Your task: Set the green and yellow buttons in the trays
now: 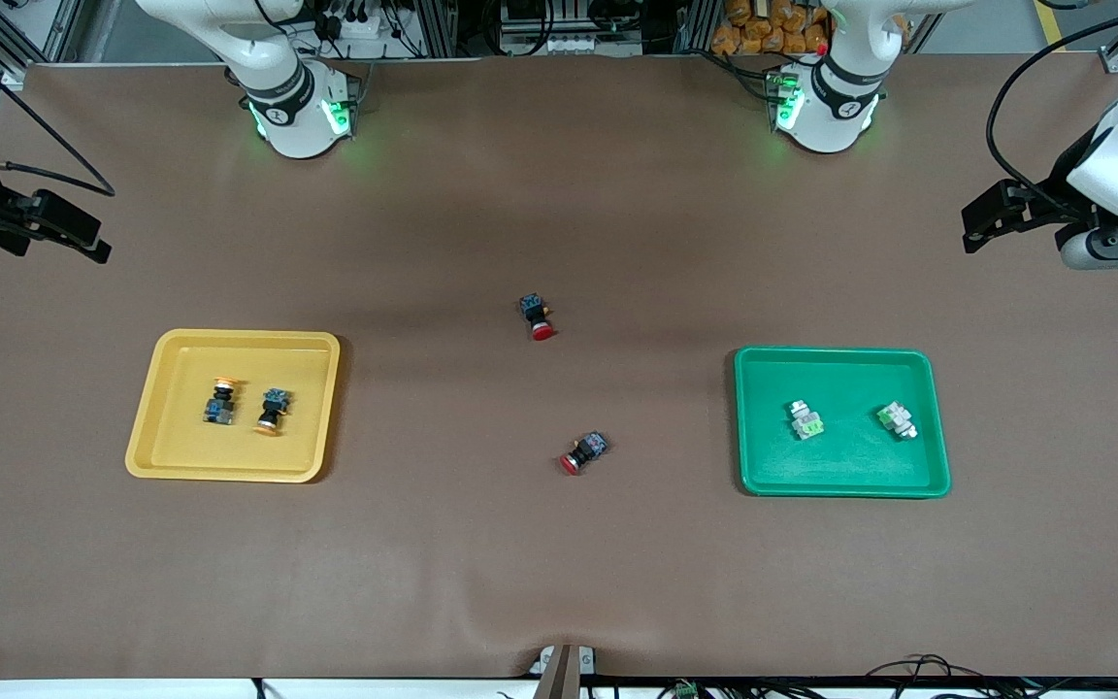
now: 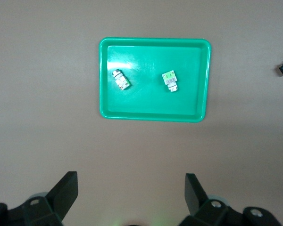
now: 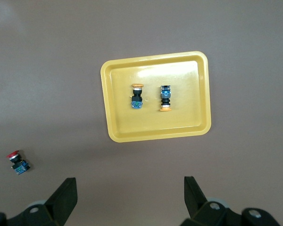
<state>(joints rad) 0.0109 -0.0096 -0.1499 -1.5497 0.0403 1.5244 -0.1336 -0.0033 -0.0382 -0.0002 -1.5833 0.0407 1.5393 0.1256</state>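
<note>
While both wait | left pincer (image 2: 127, 197) released | right pincer (image 3: 127, 197) released | no legible writing

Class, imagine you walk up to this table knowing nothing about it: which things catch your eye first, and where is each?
The yellow tray at the right arm's end holds two orange-capped buttons, while the green tray at the left arm's end holds two whitish-green buttons. Between the trays, two red-capped switches lie on the bare brown table. Both arms wait, the left gripper and right gripper open.
</note>
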